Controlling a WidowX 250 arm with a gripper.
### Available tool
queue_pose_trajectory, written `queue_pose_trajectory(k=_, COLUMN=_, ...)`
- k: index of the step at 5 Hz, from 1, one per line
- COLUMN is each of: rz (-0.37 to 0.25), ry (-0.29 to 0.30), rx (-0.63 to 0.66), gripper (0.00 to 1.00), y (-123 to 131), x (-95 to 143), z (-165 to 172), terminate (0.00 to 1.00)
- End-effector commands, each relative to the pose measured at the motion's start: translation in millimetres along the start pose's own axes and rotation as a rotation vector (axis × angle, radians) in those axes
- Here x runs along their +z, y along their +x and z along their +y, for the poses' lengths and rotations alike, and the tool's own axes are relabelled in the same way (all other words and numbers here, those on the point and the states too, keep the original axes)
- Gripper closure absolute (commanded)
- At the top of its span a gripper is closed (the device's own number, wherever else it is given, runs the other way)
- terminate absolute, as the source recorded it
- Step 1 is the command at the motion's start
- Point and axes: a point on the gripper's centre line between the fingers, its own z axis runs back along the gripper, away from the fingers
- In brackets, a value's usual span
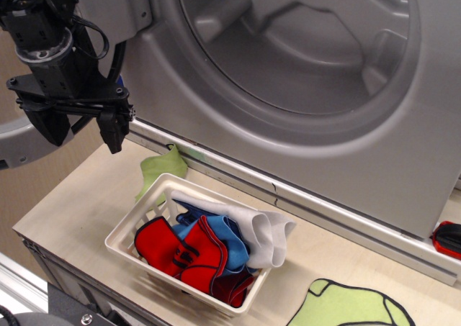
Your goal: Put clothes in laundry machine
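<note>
Laundry machine: drum was cut off by the top edge; right side was cut off by the frame.
Green cloth: lower part was cut off by the bottom edge.
Second green cloth: partly hidden behind the basket.
Red object: cut by the right edge, unidentifiable.
Blue cloth: largely covered by red cloth and white cloth.
Gripper: left finger was distinct against the light grey ring.

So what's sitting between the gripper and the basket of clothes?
In the only view, a green cloth lies on the counter between the gripper and the basket.
</note>
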Motion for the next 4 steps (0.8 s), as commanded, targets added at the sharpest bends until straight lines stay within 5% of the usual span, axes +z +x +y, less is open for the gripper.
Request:
queue_pose_trajectory(k=1, rz=0.0, ry=0.0, rx=0.0, gripper=0.0, y=0.0, x=0.0, z=0.0, terminate=0.0)
queue_pose_trajectory(k=2, rz=0.06, ry=-0.016, rx=0.154, gripper=0.0, y=-8.8, x=10.7, z=-18.6, terminate=0.0)
queue_pose_trajectory(k=3, rz=0.009, ry=-0.05, rx=0.247, gripper=0.0, y=-9.3, x=15.8, z=-41.6, terminate=0.0)
queue_pose_trajectory(k=4, rz=0.0, ry=-0.039, rx=0.499, gripper=0.0, y=-8.9, x=19.4, z=-58.9, terminate=0.0)
